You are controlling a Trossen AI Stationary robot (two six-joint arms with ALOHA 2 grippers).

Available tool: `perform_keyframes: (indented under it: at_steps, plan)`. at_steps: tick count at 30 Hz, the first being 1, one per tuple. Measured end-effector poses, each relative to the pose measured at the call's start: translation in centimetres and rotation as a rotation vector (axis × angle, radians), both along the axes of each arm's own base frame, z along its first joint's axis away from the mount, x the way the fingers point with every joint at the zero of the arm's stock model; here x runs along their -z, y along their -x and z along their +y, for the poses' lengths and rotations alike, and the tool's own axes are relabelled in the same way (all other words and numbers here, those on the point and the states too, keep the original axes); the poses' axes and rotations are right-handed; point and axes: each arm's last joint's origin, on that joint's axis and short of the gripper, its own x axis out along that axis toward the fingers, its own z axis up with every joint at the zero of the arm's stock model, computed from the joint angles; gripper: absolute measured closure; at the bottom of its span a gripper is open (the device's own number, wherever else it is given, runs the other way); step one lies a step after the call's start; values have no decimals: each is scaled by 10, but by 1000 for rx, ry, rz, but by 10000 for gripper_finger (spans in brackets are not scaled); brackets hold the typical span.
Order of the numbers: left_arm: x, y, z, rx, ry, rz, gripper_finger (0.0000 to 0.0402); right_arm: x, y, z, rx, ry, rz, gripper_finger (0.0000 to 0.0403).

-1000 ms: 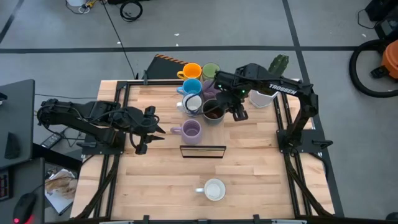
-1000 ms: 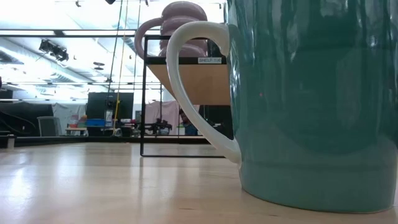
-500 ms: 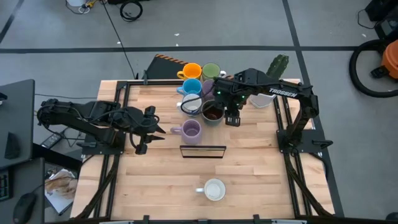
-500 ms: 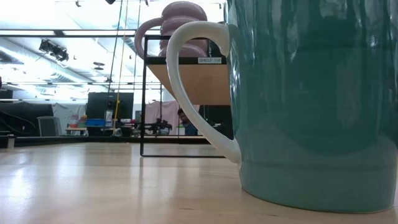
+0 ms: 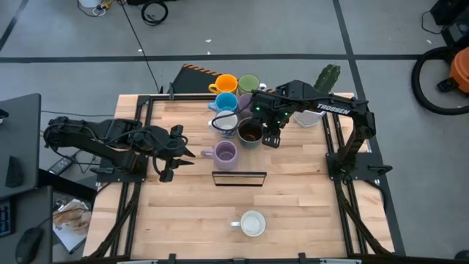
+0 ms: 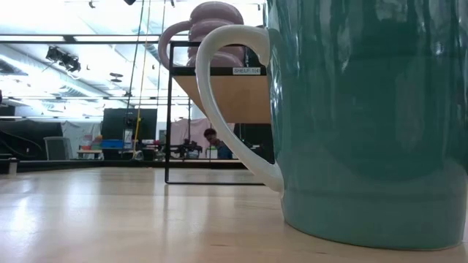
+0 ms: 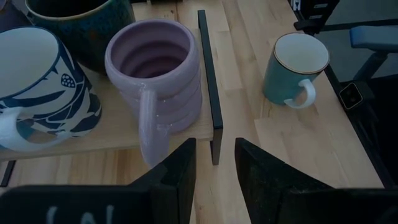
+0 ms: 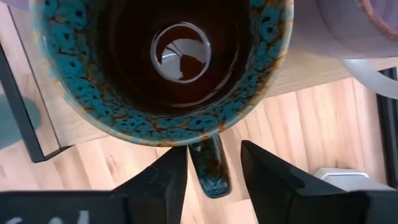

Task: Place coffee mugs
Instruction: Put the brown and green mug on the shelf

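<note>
Even overhead light, soft shadows. Low view: ceiling lamps glare, teal mug point(image 6: 365, 117) looms blurred. My right wrist view: bright reflection inside the dark mug point(image 8: 165, 59).

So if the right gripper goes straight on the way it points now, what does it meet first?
Most likely the handle of the dark mug: it sits between the open right gripper fingers, though depth is unclear.

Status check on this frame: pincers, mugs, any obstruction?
Right pincer open, straddling dark mug handle. Left pincer open, idle behind purple mug. Neighbouring mugs crowd the dark one.
</note>
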Motion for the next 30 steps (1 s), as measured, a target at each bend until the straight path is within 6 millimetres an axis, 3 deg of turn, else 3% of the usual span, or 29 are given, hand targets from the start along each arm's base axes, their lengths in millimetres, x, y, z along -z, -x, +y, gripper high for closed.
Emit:
perform_keyframes:
  at_steps: [14, 30]
  plan:
    - [0, 0, 0, -1, 2, 0, 285, 0, 1, -1, 6, -5, 6, 318]
    - [0, 0, 0, 0, 1, 0, 285, -1, 3, -19, -10, 44, -5, 317]
